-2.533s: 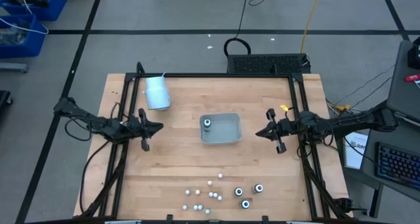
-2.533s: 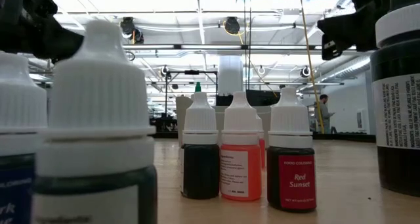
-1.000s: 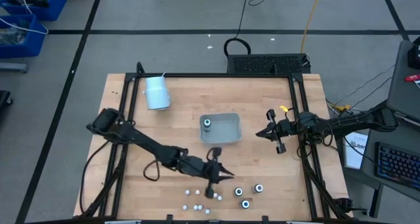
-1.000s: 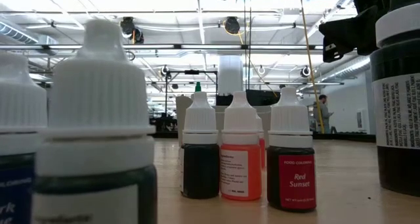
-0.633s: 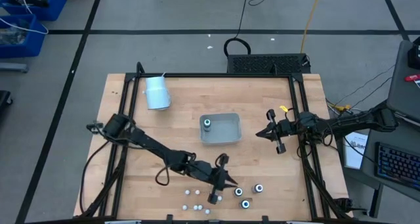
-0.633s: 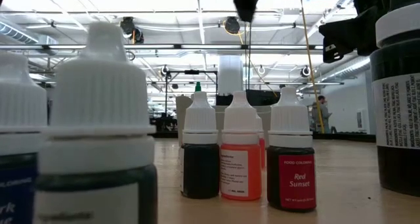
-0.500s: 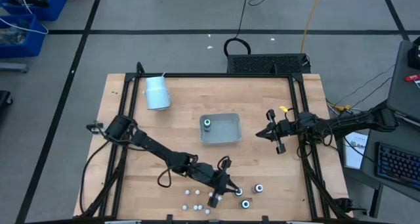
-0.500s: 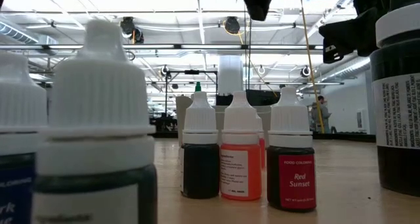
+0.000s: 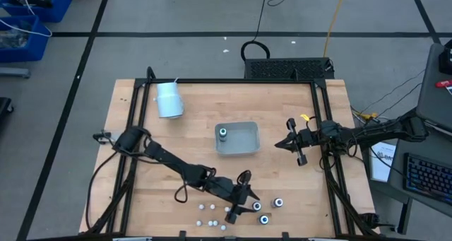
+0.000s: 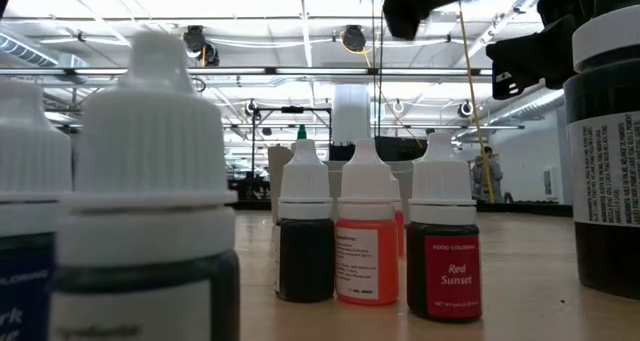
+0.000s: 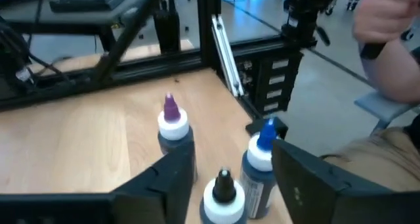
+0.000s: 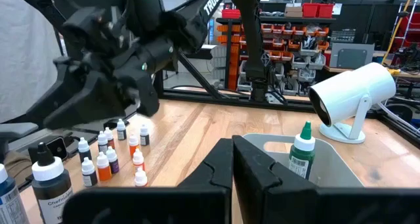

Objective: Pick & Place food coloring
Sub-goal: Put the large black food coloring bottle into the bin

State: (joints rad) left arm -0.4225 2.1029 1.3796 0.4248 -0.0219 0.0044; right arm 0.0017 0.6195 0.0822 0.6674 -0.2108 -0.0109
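Food coloring bottles (image 9: 263, 211), tiny, white-capped, some dark and round, others smaller and whitish or red-orange, clustered at the wooden table's (image 9: 191, 135) near edge; one green-tipped dark bottle (image 9: 222, 133) upright in the grey rectangular tray (image 9: 246, 138) at centre. Label on one small dark-red bottle (image 10: 443, 264) readable: "FOOD COLORING, Red Sunset". Left gripper (image 9: 242, 199) well above the cluster, fingers spread short of a black-tipped bottle (image 11: 222, 192), not gripping. Right gripper (image 9: 295, 142) beside the tray, fingers pressed together, empty.
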